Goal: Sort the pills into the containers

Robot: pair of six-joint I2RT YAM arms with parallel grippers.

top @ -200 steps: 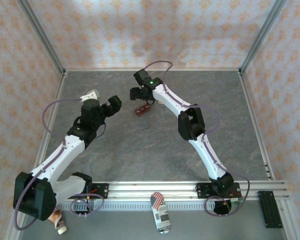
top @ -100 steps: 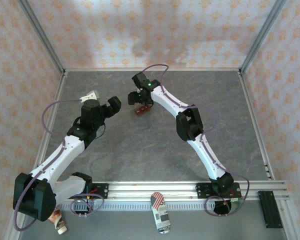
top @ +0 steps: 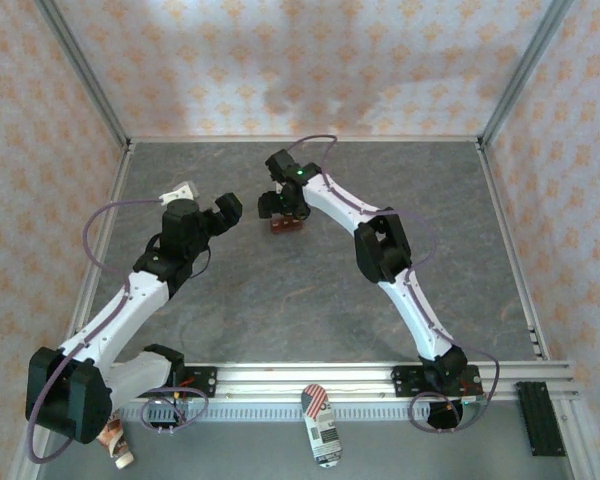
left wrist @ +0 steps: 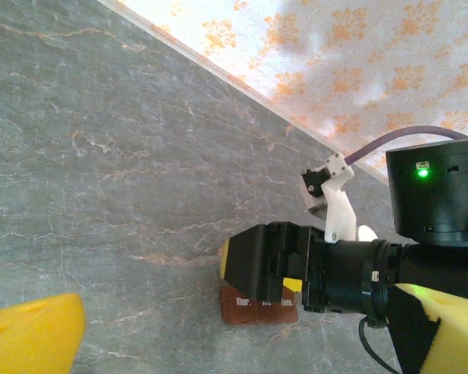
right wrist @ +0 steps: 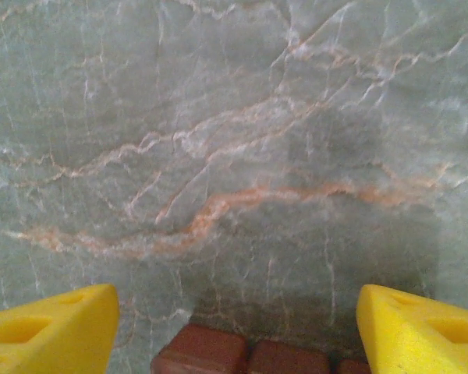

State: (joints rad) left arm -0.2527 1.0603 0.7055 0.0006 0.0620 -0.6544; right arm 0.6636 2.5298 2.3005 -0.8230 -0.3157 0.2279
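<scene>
Both jaws spread, empty, right jaws over containers (right wrist: 242,360), left jaws nearby, marbled table (top: 310,300)

Left arm (top: 130,295), right arm (top: 412,300): white link shells, black joint housings. Lilac cable (left wrist: 384,143) looped along each. Green LED (left wrist: 422,173) lit on right wrist. Right gripper (right wrist: 234,327): yellow foam pads (right wrist: 51,327), wedge-shaped, shallow recesses moulded in.

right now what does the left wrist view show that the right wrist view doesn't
Left wrist, not right wrist: the right tool seen from outside, its black body just above the containers, a green light on that arm, a purple cable and the patterned wall. Right wrist, not left wrist: that tool's yellow fingers spread apart, with the compartment tops at the bottom edge between them. Both: the red-brown containers and the marbled table.
</scene>
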